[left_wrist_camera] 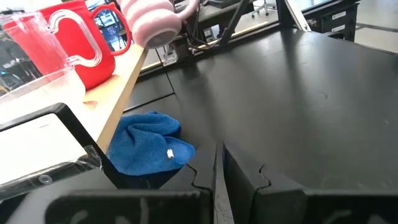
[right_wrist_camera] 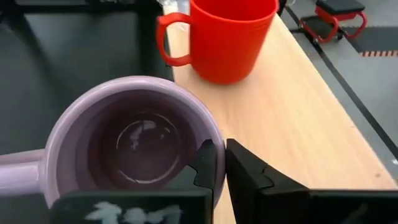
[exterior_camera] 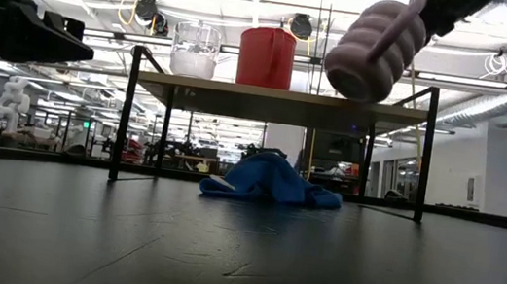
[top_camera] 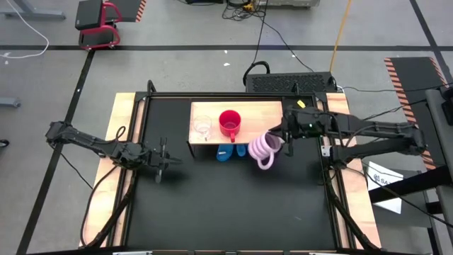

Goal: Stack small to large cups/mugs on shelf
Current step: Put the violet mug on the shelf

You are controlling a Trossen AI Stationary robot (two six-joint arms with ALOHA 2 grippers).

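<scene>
black tabletop (top_camera: 233, 205) runs under the shelf (top_camera: 262, 112), where the glass cup (top_camera: 202, 127) and red mug (top_camera: 229, 122) stand upright. just off the shelf's front edge, the right gripper (right_wrist_camera: 220, 169) pinches the lilac mug (top_camera: 265, 148) by its rim and holds it tilted in the air, base toward the table's front; the handle is partly cut off in the wrist view. a blue cloth (exterior_camera: 268, 180) lies half hidden under the shelf. the left gripper (top_camera: 161, 160), fingers pressed together, waits at the table's left.

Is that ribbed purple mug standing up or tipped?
Tipped: the ribbed lilac mug hangs sideways in the right gripper, just in front of the wooden shelf.
</scene>
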